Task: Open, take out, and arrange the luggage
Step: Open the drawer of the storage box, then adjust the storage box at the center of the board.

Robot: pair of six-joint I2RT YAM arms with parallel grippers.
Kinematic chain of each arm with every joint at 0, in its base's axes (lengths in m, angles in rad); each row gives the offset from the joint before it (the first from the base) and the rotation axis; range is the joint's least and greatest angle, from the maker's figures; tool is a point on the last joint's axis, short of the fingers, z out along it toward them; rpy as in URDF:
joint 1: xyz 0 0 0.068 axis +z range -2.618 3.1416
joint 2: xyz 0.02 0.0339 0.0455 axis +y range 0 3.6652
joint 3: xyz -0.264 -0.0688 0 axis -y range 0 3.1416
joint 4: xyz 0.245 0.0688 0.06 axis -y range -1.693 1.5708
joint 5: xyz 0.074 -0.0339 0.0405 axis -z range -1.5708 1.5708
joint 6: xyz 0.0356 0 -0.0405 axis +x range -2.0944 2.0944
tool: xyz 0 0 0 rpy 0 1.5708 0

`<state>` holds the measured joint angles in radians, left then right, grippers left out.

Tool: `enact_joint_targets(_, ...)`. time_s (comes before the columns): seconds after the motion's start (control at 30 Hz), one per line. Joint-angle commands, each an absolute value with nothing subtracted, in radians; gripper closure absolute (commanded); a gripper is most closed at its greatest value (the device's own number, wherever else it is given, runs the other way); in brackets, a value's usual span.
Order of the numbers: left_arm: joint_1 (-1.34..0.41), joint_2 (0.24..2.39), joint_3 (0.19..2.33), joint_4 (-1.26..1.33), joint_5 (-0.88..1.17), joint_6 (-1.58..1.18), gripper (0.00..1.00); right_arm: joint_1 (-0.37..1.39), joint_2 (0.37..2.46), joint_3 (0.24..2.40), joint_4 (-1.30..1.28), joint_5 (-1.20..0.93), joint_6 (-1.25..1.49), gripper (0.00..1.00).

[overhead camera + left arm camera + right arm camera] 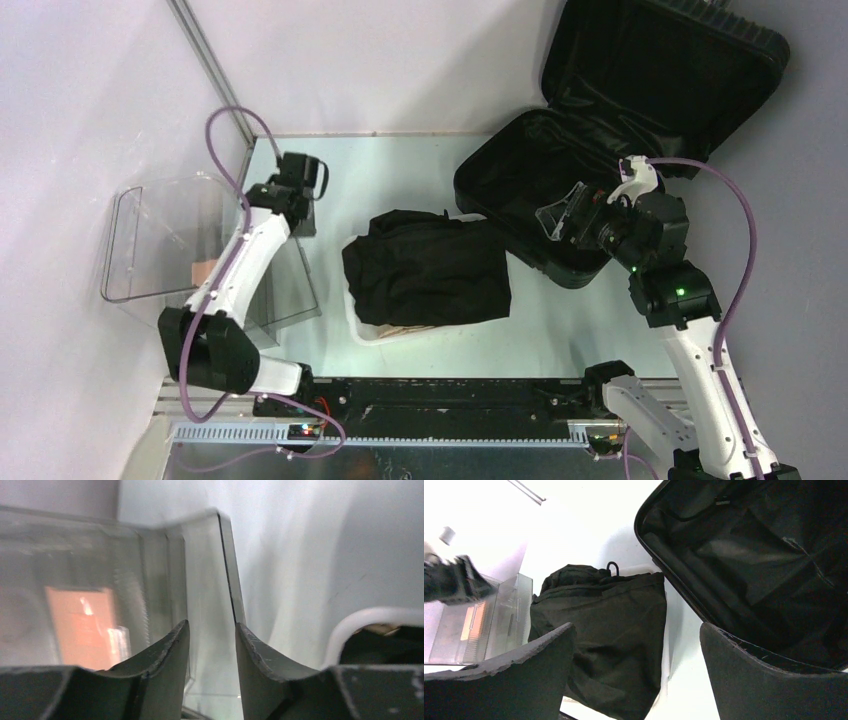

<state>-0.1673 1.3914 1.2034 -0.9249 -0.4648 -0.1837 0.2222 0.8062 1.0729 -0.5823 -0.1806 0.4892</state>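
The luggage (515, 165), a large black hard-shell suitcase, lies open at the back right, its lid (660, 70) leaning against the wall. Its black fabric lining (764, 555) fills the upper right of the right wrist view, and the part I see holds nothing. My right gripper (560, 222) hovers over the suitcase's near-left rim. Its jaws are open (636, 627) with nothing between them. My left gripper (304, 212) is at the right wall of a clear plastic box (160, 240). Its jaws stand partly open (211, 623), the box's wall edge (227, 580) just beyond the fingertips.
A black folded garment (430, 265) lies on a white basket (362, 330) in the middle of the table, and also shows in the right wrist view (609, 625). The basket's rim (350, 625) shows beside my left fingers. An orange-pink item (80, 625) sits inside the clear box.
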Motion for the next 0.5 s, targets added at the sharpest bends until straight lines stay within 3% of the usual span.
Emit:
enact_joint_targets(0.0,-0.179,1.333,1.435,-0.978,-0.588,-0.202,0.52,0.224,0.802,1.113,-0.55,-0.191,0.495,0.04)
enact_joint_targets(0.2,-0.159,1.433,1.849,-1.174,-0.771,-0.343,0.47,0.23,0.81,1.112,-0.545,-0.2,0.508,0.04)
enact_joint_targets(0.3,-0.118,1.473,2.067,-1.243,-0.714,-0.476,0.46,0.241,0.821,1.112,-0.535,-0.204,0.516,0.04)
enact_joint_targets(0.47,-0.012,1.492,2.191,-1.309,-0.673,-0.756,0.45,0.254,0.822,1.093,-0.497,-0.195,0.514,0.04)
